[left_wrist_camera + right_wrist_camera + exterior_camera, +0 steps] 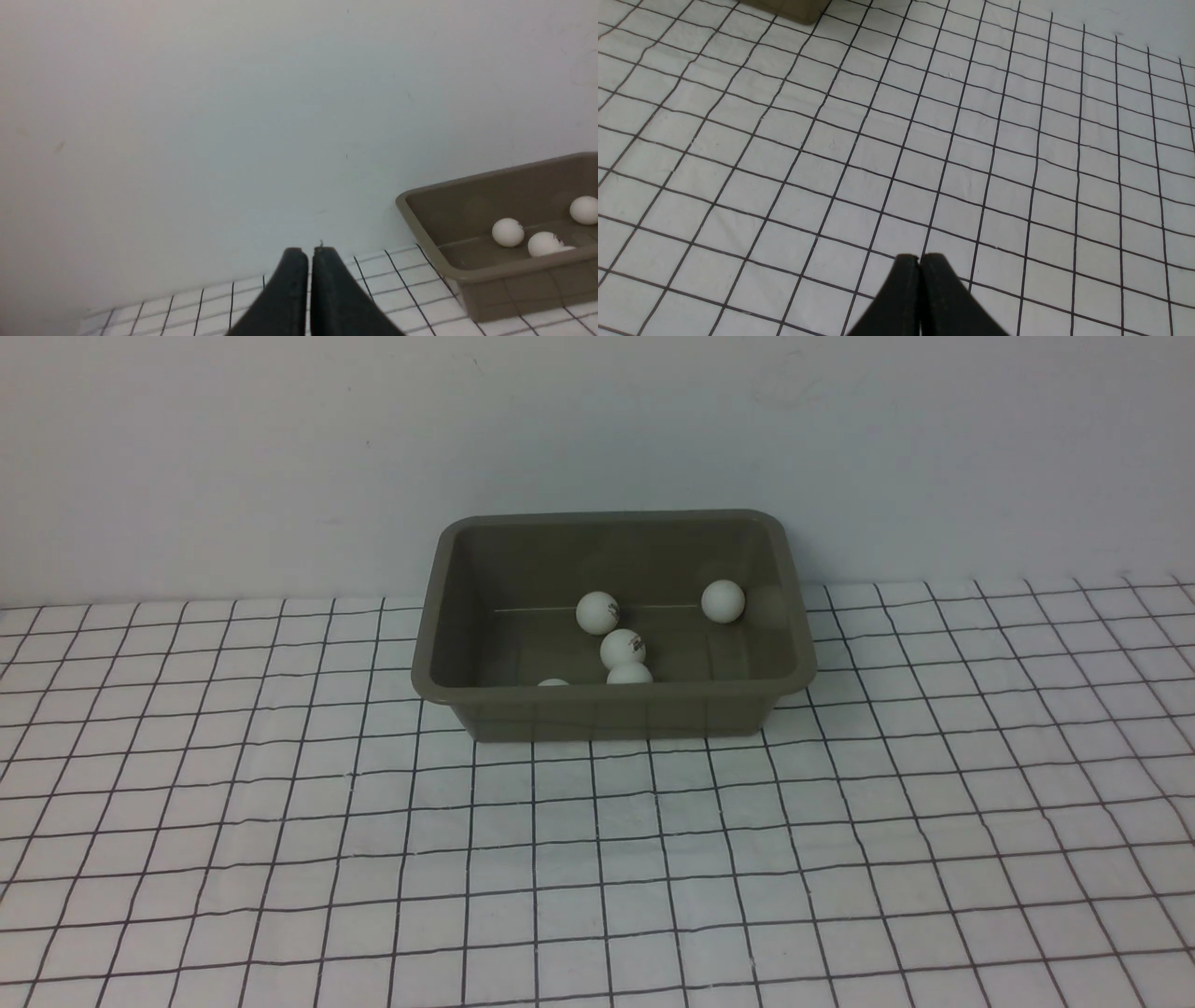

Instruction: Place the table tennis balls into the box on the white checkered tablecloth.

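The olive-grey box [611, 705] stands on the white checkered tablecloth [597, 868] near the back wall. Several white table tennis balls lie inside it: one [597, 612] mid-floor, one [723, 600] at the right, one [623, 648] nearer the front, and two [629, 674] [553, 682] half hidden behind the front rim. The box [495, 273] and three balls [508, 232] also show in the left wrist view. My left gripper [309, 254] is shut and empty, off to the box's left. My right gripper [919, 259] is shut and empty over bare cloth [896, 154]. No gripper shows in the front view.
A plain white wall [597, 448] rises right behind the box. A corner of the box [794, 11] shows at the edge of the right wrist view.
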`<state>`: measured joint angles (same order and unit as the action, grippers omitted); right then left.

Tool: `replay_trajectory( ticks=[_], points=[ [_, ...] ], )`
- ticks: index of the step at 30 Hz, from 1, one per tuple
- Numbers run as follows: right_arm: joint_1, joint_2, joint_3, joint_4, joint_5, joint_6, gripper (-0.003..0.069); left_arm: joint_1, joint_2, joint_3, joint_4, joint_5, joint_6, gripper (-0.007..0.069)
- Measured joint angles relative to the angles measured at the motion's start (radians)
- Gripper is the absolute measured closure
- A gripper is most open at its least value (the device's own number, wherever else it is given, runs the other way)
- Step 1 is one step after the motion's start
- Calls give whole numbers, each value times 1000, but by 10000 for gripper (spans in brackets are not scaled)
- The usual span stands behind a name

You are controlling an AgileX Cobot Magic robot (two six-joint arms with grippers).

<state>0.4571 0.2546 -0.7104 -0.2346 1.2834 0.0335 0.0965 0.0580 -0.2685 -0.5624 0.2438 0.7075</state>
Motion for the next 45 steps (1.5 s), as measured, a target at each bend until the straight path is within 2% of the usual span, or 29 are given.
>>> replay_trajectory(
  ticks=[4, 7, 8, 12, 14, 16, 45],
  points=[
    [1, 0, 0, 1, 0, 0, 676, 0, 0, 49, 37, -14, -59, 629],
    [1, 0, 0, 0, 0, 0, 676, 0, 0, 164, 222, -10, -292, 629],
    [1, 0, 0, 0, 0, 0, 676, 0, 0, 173, 254, -9, -318, 629],
    [4, 0, 0, 0, 0, 15, 676, 0, 0, 246, 466, -7, -584, 629],
    [4, 0, 0, 0, 0, 19, 676, 0, 0, 279, 542, -7, -670, 629],
    [4, 0, 0, 0, 0, 19, 676, 0, 0, 296, 570, -3, -707, 629],
    [4, 0, 0, 0, 0, 20, 676, 0, 0, 297, 562, 17, -707, 629]
  ],
)
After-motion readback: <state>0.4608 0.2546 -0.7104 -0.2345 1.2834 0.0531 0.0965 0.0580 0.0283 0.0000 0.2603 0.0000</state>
